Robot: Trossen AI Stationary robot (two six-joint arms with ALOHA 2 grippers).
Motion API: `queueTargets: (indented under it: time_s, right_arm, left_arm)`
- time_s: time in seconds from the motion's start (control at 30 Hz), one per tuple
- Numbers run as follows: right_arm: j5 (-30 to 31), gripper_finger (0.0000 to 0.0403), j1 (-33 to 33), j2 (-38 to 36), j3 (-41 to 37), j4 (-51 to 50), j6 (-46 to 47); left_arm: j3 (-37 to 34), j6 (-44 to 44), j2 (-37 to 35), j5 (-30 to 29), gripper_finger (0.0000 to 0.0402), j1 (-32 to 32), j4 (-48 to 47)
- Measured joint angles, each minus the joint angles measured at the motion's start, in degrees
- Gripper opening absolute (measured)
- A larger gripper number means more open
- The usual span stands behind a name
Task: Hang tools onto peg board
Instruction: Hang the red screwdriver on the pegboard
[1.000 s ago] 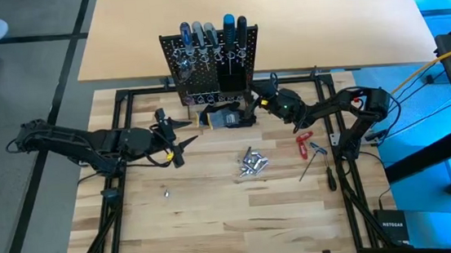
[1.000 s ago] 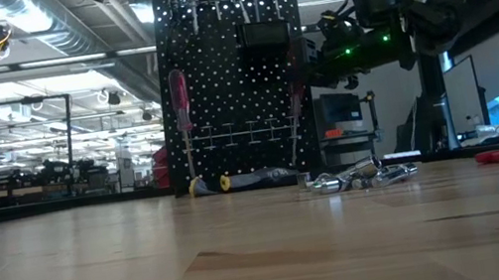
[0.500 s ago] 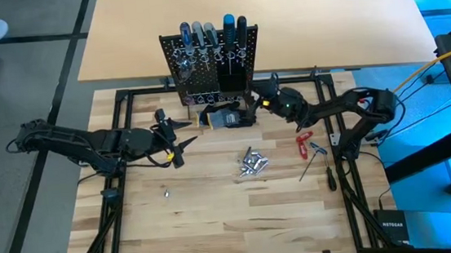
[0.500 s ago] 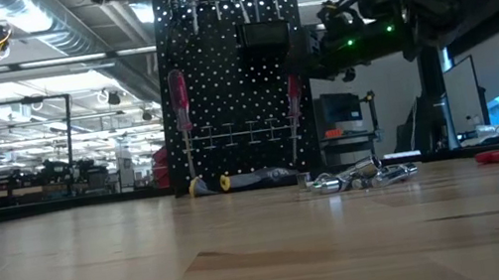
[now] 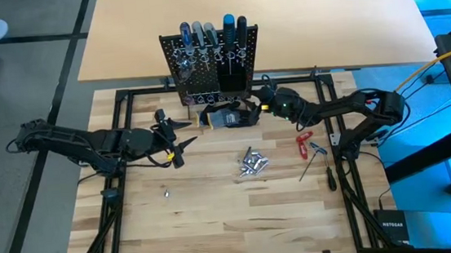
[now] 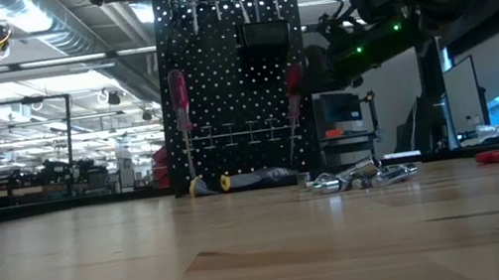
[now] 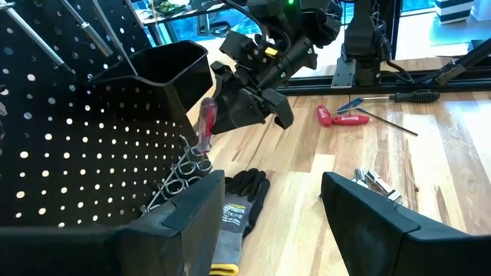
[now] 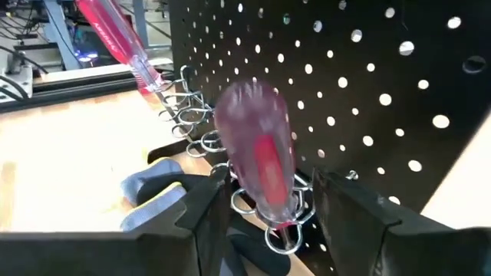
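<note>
Reaching in beside the small upright black perforated metal peg board [image 5: 211, 60], the right gripper [image 5: 261, 99] sits at the panel's four o'clock corner in the high view, its jaws apart on either side of a translucent red-handled screwdriver [image 8: 259, 157]. That screwdriver stands upright in a pale wire ring holder [image 8: 282, 215] on the board's lower row; whether the fingers touch its handle cannot be told. A second red-handled screwdriver [image 6: 180, 101] hangs at the row's other end. Blue, grey and black screwdriver handles [image 5: 208, 31] stick up along the board's top edge. At six o'clock from the board lies a dark grey-black glove bundle [image 5: 229, 116], then a heap of small shiny silver metal pieces [image 5: 252, 163]. The left gripper [image 5: 179, 135] hovers at eight o'clock from the board, jaws wide apart and empty.
</note>
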Motion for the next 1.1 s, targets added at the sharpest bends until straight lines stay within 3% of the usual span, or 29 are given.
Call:
queueTargets:
  time_s: [0.57, 0.87, 1.1]
  right_arm:
    - [5.07, 0.0182, -0.02, 5.07, 4.29, 7.20, -1.29]
    - [3.63, 0.0182, 0.33, 0.88, 4.48, 1.21, -1.36]
    - [5.21, 0.0182, 1.62, -8.47, 4.55, -13.53, -4.43]
  left_arm:
    - [0.00, 0.33, 0.00, 0.00, 0.0210, 0.00, 0.52]
    - [0.00, -0.40, 0.00, -0.01, 0.0210, 0.01, -0.77]
    - [0.00, -1.29, 0.00, 0.00, 0.0210, 0.01, -1.27]
